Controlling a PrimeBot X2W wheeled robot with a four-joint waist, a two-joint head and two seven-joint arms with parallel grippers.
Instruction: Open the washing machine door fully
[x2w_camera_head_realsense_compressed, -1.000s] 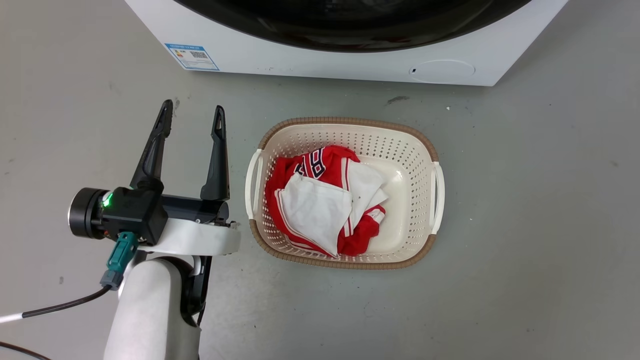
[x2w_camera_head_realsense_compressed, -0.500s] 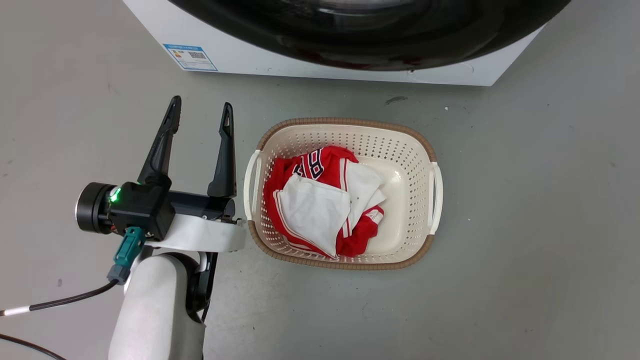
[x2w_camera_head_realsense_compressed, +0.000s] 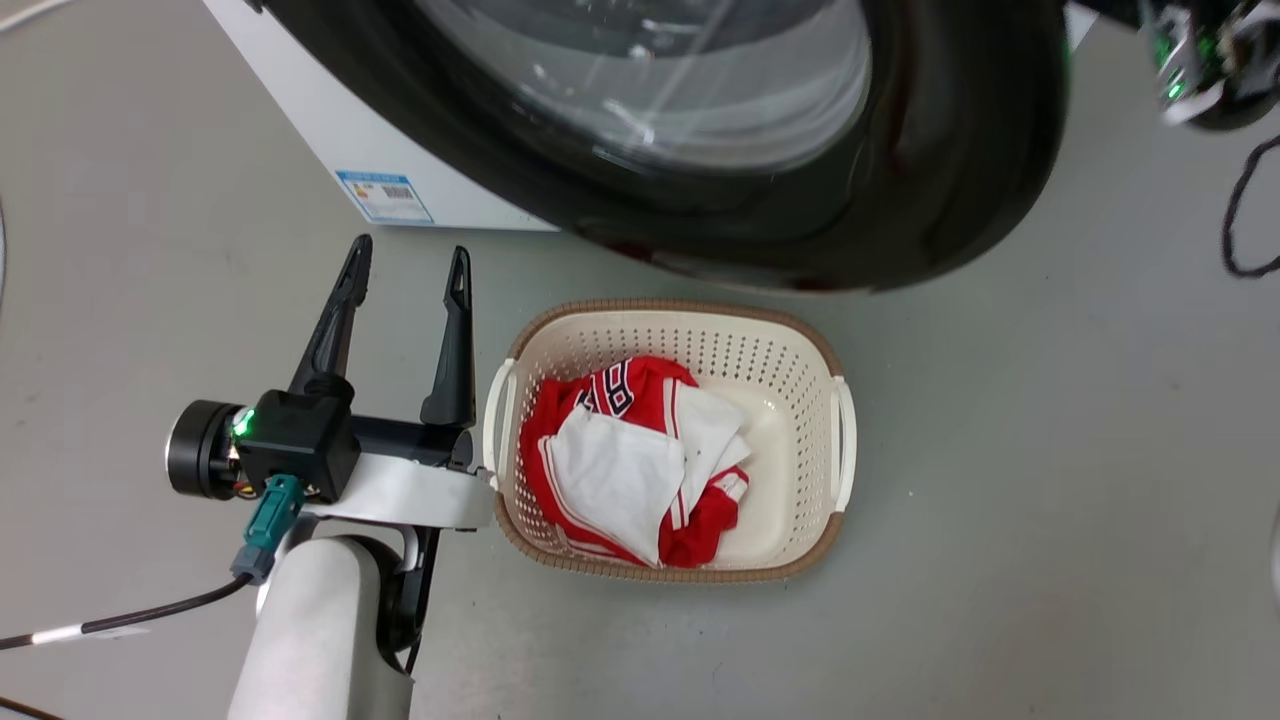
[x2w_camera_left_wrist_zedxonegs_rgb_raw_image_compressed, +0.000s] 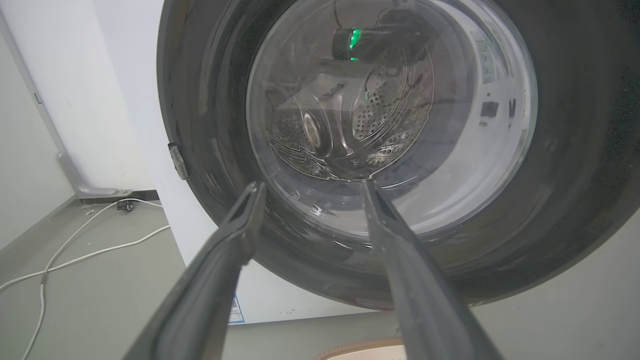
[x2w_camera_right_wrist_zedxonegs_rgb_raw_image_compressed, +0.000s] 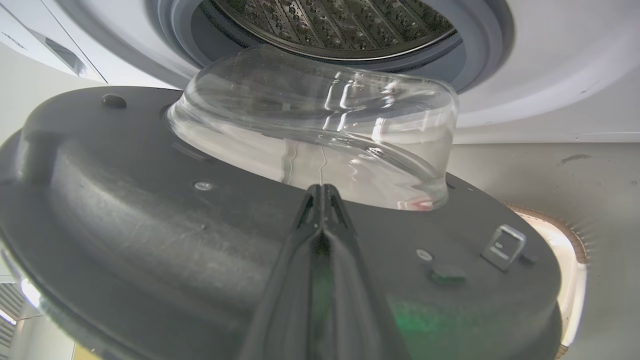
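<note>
Washing machine door (x2w_camera_head_realsense_compressed: 950, 150): upper part cut off by the head view's top edge; it hides most of the washing machine (x2w_camera_head_realsense_compressed: 350, 140) front. Label (x2w_camera_head_realsense_compressed: 384, 196) print too small to read. Laundry basket (x2w_camera_right_wrist_zedxonegs_rgb_raw_image_compressed: 572, 260) mostly behind the door, right wrist view.

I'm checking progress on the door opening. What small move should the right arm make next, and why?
Probably sweep the right gripper outward against the inner face of the washing machine door. The door stands only partly swung from the washing machine, and the gripper, shut, lies by the glass bowl on that inner side.
</note>
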